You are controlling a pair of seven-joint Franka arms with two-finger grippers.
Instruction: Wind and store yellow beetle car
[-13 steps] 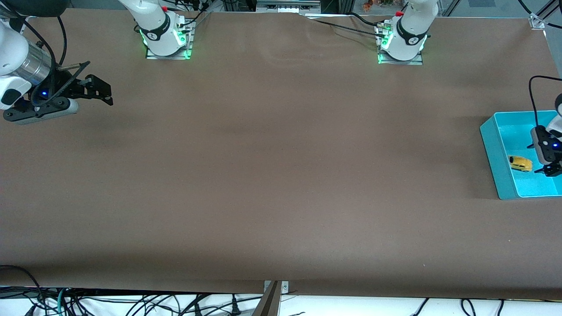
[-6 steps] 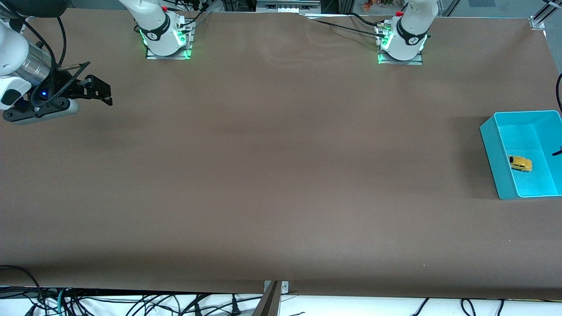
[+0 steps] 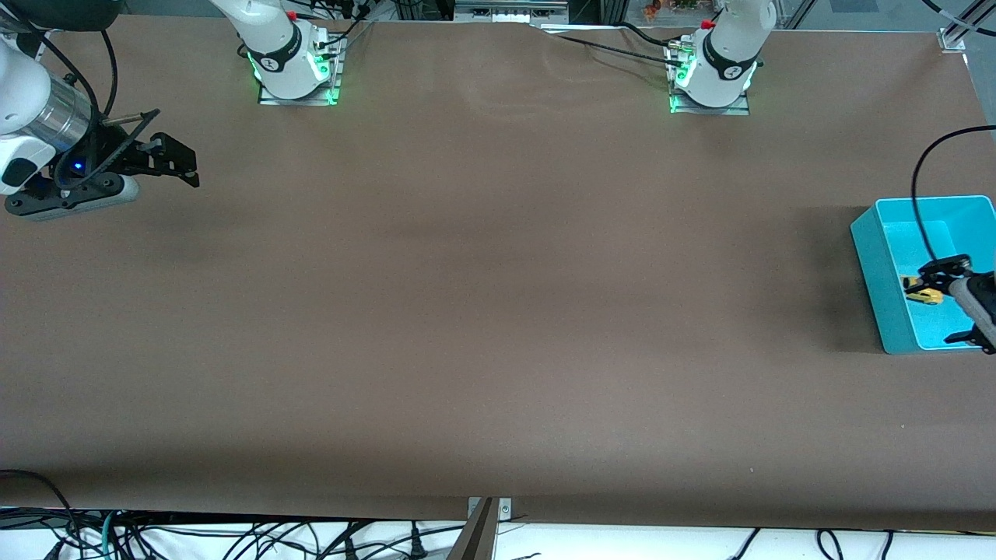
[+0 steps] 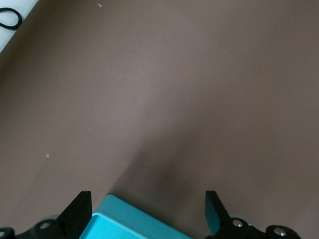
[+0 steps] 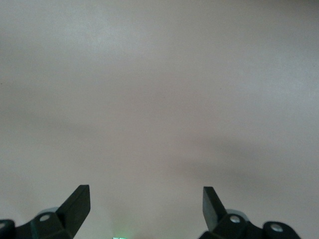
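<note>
The yellow beetle car [image 3: 926,295] lies inside a teal bin [image 3: 875,272] at the left arm's end of the table. My left gripper [image 3: 953,303] hangs open over the bin, and one black fingertip [image 3: 944,268] partly covers the car. In the left wrist view the left gripper [image 4: 147,211] frames a corner of the bin [image 4: 129,224]; the car is out of that view. My right gripper [image 3: 180,162] waits open and empty over the right arm's end of the table. The right wrist view shows the right gripper [image 5: 144,204] with only brown table between its fingers.
Brown paper covers the whole table [image 3: 498,311]. The two arm bases [image 3: 292,62] [image 3: 712,74] stand along the edge farthest from the front camera. Cables [image 3: 156,537] hang below the nearest table edge.
The left gripper swung out of the front view, then came back over the bin, turned, with a finger over the car. The car and the right arm have not moved.
</note>
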